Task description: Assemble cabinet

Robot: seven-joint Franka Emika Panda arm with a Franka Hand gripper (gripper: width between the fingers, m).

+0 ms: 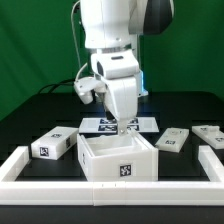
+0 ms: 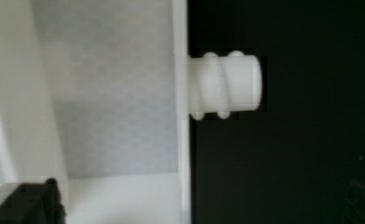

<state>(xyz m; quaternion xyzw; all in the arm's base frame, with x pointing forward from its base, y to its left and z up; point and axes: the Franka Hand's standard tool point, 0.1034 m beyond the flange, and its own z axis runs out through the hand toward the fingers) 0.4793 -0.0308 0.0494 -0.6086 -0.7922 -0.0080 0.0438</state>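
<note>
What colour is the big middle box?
The box is white with a black-and-white tag, best in the exterior view.

The exterior view looks from in front of the black table (image 1: 40,112), a little above its surface. It faces the white Franka arm (image 1: 115,40) and the green backdrop behind it. It stands far enough back to take in the whole workspace. The long low white border rail (image 1: 40,190) crosses the foreground, and the large white plastic box shell (image 1: 118,162) with a square tag sits at the centre.

The wrist view rides on the arm and looks from very near. A white wall of the box shell (image 2: 108,100) fills about half the picture, with the black table top (image 2: 303,150) beside it. A short ribbed white plastic knob (image 2: 229,85) juts from that wall. The two views share the box shell and the table.
</note>
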